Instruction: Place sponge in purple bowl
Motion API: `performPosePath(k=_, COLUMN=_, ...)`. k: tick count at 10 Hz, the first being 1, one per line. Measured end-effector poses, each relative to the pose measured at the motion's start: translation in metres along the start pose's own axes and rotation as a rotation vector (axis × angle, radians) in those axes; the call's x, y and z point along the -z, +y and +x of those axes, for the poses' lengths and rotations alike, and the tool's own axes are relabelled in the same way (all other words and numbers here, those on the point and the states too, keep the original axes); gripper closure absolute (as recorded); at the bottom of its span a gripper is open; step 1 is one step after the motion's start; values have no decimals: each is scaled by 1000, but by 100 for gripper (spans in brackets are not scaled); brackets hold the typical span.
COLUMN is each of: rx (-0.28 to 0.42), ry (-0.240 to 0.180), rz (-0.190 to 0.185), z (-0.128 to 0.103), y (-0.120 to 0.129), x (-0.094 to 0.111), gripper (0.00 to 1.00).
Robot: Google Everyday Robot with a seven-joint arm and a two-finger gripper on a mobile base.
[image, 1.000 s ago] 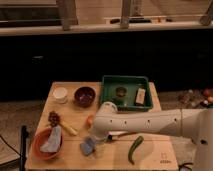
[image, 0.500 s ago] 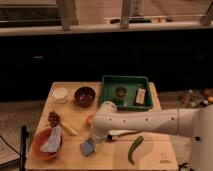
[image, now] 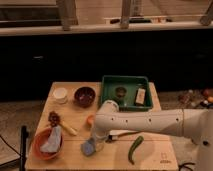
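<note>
On a wooden table (image: 115, 161), starting at 8 o'clock: an orange bowl (image: 39, 150) with a pale blue crumpled wrapper (image: 52, 142) inside. Toward 9 o'clock, a dark reddish lump (image: 53, 118) and a pale stick-like item (image: 68, 130) just beside it. At 10 o'clock, a small white cup (image: 60, 95). Next to that, at 11 o'clock, the purple bowl (image: 84, 96).

Blue-grey sponge (image: 87, 148) flat on the table at 6 o'clock, near the front edge and well apart from the purple bowl. Gripper (image: 96, 142) low at the sponge's 1 o'clock side, touching it or nearly so; nearly closed and still closing, cannot tell whether clamped on it. Small orange object (image: 90, 120) just behind.

White arm (image: 150, 122) reaching in from 3 o'clock. Green tray (image: 126, 78) at 1 o'clock, holding a round dark item (image: 120, 91) and a small bottle-like item (image: 140, 95), label unreadable. Green chili pepper (image: 134, 149) at 5 o'clock. Small printed mark (image: 161, 161) at the near right corner, too faint to read.
</note>
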Motion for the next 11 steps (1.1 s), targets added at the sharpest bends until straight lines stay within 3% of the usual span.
performPosePath(k=11, rx=50, ry=31, rz=89, z=-10, y=-11, x=70, gripper=97)
